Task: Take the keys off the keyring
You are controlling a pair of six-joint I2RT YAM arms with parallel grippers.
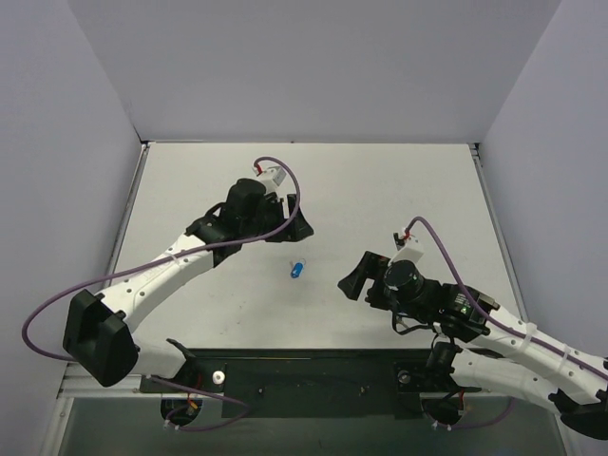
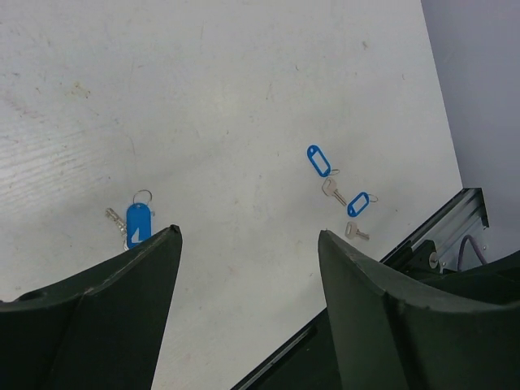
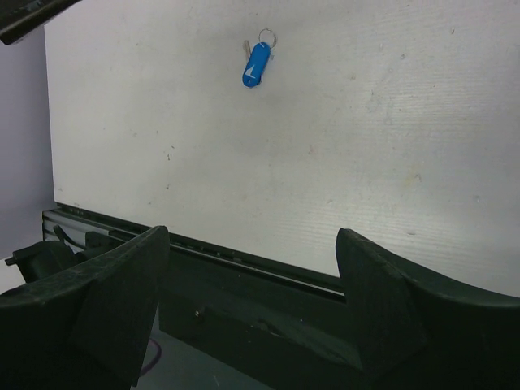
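The keyring is a thin wire ring with a solid blue tag. It lies flat on the white table, with a small silver key-like piece touching it. It also shows in the top view and the right wrist view. Two silver keys, each with a blue-rimmed tag, lie apart from the ring near the front rail. My left gripper is open and empty above the table. My right gripper is open and empty, right of the keyring.
The black front rail runs along the table's near edge, also in the left wrist view. Grey walls enclose the white table on three sides. The two tagged keys are hidden in the top view.
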